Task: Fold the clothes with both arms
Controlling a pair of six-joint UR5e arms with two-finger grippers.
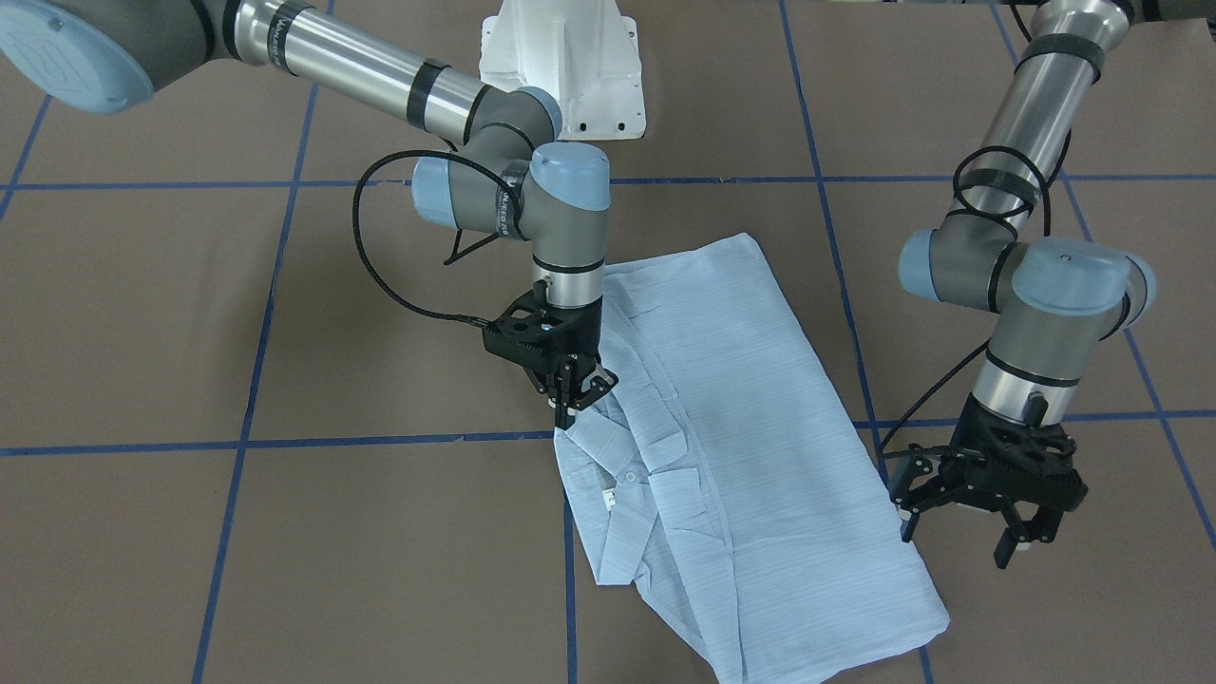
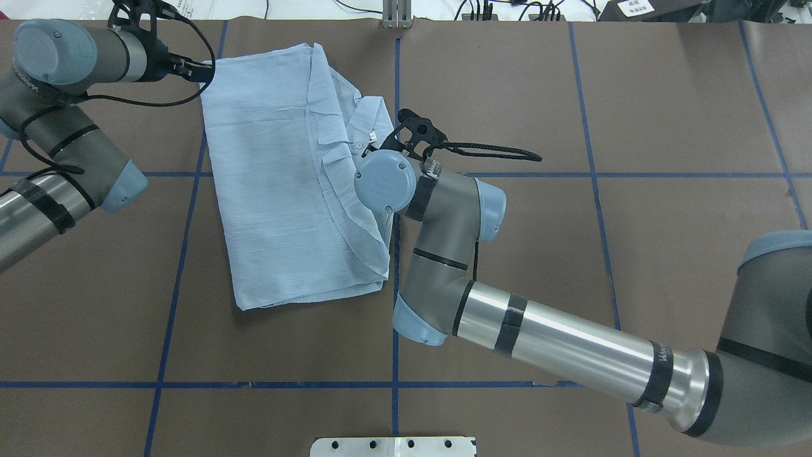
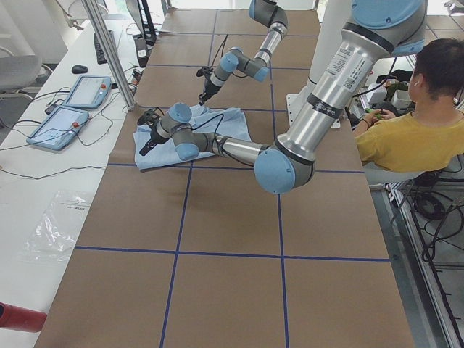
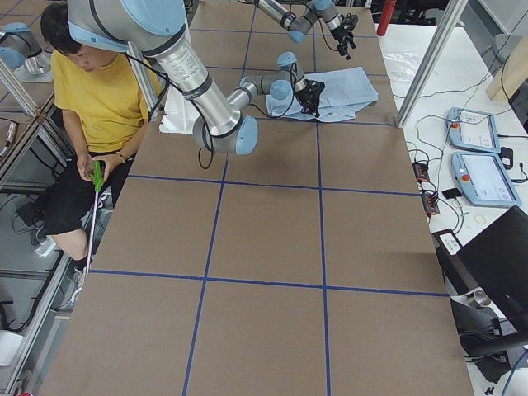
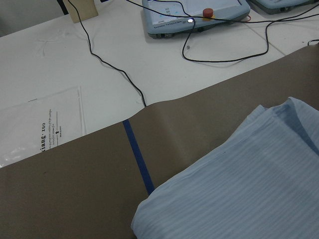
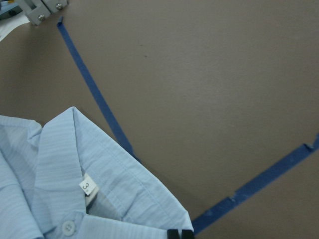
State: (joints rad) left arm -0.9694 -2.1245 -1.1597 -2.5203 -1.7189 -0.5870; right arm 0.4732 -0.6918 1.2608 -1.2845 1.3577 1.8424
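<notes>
The light-blue pinstriped shirt (image 1: 760, 427) lies folded lengthwise on the brown table, collar and white neck label (image 6: 86, 186) facing up. It also shows in the overhead view (image 2: 273, 190). My right gripper (image 1: 570, 410) points down at the shirt's edge beside the collar, its fingertips (image 6: 180, 234) closed together on the fabric there. My left gripper (image 1: 955, 546) is open and empty, well above the table beside the shirt's other long edge, near a far corner of the shirt (image 5: 249, 189).
Blue tape lines (image 1: 380, 442) grid the table. The white pedestal base (image 1: 560, 66) stands behind the shirt. Beyond the table's far edge, cables and a teach pendant (image 5: 194, 17) lie on a white bench. An operator in yellow (image 3: 399, 138) sits beside the robot.
</notes>
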